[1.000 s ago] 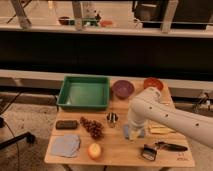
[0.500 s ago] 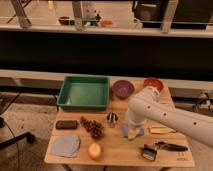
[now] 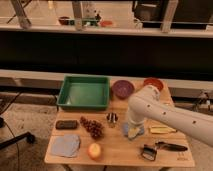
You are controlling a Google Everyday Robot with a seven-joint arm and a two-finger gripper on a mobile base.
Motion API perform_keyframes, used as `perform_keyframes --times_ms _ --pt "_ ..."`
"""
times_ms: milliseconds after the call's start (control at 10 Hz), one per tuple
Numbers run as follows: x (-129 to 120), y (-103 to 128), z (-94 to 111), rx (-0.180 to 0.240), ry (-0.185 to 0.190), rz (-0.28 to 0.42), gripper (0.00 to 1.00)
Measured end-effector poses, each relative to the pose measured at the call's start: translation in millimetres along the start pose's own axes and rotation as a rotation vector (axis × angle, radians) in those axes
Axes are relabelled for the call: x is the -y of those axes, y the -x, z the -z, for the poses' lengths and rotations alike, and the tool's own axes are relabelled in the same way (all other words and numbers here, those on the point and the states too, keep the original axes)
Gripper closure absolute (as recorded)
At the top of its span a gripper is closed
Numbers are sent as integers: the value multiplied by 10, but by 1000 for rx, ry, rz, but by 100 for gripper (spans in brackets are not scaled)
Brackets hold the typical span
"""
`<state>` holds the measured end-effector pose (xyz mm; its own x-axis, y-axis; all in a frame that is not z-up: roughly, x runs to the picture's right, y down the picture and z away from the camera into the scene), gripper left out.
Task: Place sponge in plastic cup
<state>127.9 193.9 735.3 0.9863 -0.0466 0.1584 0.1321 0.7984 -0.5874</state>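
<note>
Wooden table (image 3: 115, 155) with a green tray (image 3: 84, 92) at its back left. All places given from that tray.

Right of the tray, just beside it: purple bowl (image 3: 122, 88). Further right, at the same depth: red bowl (image 3: 153, 83).

In front of the tray, under its left corner: dark block (image 3: 66, 124). Nearer still: flat blue-grey cloth (image 3: 65, 145). In front of the tray's middle: bunch of grapes (image 3: 92, 127), then a round orange-yellow fruit (image 3: 94, 150) near the table's front edge. Off the tray's front right corner: small metal object (image 3: 112, 118).

White arm (image 3: 165, 115) reaching in from the right, bent downward. Gripper (image 3: 133, 127) at its tip, low over the table, right of and in front of the tray, just past the metal object. Gripper closed; whether holding anything: cannot tell, with the arm's end in the way.

At the gripper, touching or just under it: pale blue shape, apparently the plastic cup (image 3: 127, 132). Sponge not separable from that shape; hidden or merged there.

Further right: yellow item (image 3: 161, 129). In front of that: black-handled tool (image 3: 159, 148).
</note>
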Motion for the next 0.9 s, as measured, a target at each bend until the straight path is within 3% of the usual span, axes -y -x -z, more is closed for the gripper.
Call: perform_keyframes --times_ms 800,900 --pt "-5 0 -8 1 2 -1 22" --pt "-5 -1 -9 1 2 -1 20"
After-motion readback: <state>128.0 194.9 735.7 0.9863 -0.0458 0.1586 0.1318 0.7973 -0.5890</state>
